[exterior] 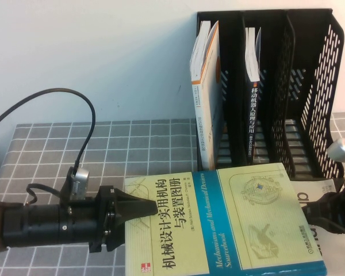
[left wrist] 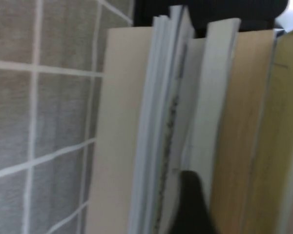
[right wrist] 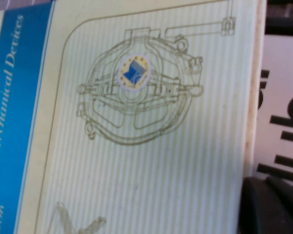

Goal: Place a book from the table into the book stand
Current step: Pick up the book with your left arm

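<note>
The book (exterior: pixel 230 224), thick with a pale yellow-green cover and a blue title band, lies flat on other books near the table's front edge. My left gripper (exterior: pixel 151 208) reaches in from the left and is closing on the book's left edge, its upper finger lying on the cover. In the left wrist view a dark finger (left wrist: pixel 190 207) sits against the tan page block of the book (left wrist: pixel 239 146). My right gripper (exterior: pixel 328 210) stands at the book's right edge, and its dark tip (right wrist: pixel 271 207) shows beside the cover (right wrist: pixel 146 146). The black book stand (exterior: pixel 310 92) rises behind.
A white-and-orange book (exterior: pixel 206 98) stands in the stand's left slot and a dark one (exterior: pixel 254 103) in the middle slot. A white printed book (exterior: pixel 325 187) lies under the thick book's right side. A black cable (exterior: pixel 86 115) loops above the left arm.
</note>
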### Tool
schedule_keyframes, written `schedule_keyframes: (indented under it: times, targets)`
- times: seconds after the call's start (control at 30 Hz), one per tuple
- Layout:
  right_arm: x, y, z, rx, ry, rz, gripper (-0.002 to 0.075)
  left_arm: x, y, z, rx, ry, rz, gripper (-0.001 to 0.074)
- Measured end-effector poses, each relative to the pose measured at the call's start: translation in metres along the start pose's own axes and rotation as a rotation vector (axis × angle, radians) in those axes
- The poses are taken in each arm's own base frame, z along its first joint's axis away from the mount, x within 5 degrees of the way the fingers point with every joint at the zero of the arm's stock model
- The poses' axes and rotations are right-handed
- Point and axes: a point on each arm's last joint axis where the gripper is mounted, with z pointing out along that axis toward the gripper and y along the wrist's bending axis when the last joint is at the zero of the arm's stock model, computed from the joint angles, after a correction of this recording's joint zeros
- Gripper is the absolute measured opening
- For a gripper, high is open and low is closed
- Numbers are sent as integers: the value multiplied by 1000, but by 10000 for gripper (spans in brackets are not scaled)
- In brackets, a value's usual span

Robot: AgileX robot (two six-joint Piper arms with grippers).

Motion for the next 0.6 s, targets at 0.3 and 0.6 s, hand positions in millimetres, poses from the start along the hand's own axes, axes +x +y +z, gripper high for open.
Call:
schedule_keyframes:
  times: [0.3,0.6]
  targets:
    - [0,1,-3,1,-11,-37,-5,1,-8,2,46,8,7,262]
    - [-2,10,-49,46,-91,-218,-5,4,-55,-14,47,-42,60,195]
